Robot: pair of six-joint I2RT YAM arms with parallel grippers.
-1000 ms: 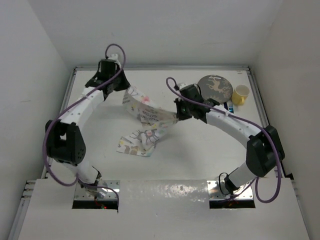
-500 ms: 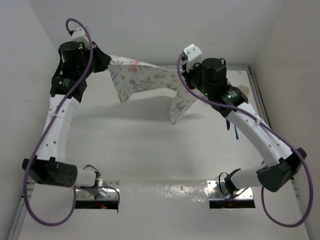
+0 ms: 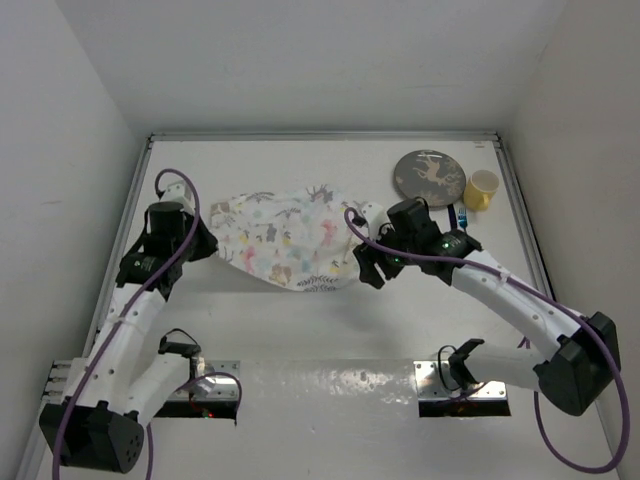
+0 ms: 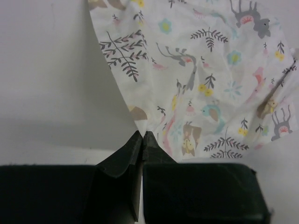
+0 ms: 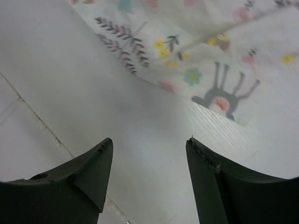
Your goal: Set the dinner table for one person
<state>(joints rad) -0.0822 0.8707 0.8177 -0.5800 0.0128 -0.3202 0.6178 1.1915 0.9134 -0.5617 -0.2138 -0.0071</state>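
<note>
Two grippers: the left gripper (image 4: 141, 135) has its fingers pressed together, pinching the near-left edge of the cloth (image 4: 210, 84); the right gripper (image 5: 149, 144) has its fingers spread with nothing between them, and the cloth's edge lies just beyond the tips.
Cloth: lies rumpled and rounded, not squared, between the two grippers.
Table (image 3: 300, 320): the wide white top under everything, with the cloth resting on its middle.
Dishes: a grey plate (image 3: 430, 177) and a yellow cup (image 3: 483, 188) sit near each other at the far right corner, well apart from the cloth.
Step in hand: probably laying the cloth out as a place mat.
Next move: likely the left fingers must part and the creases be drawn flat before the plate comes over.
Writing: none readable; the cloth shows only pastel animals, leaves and flowers, and the plate bears a pale figure too small to tell.
</note>
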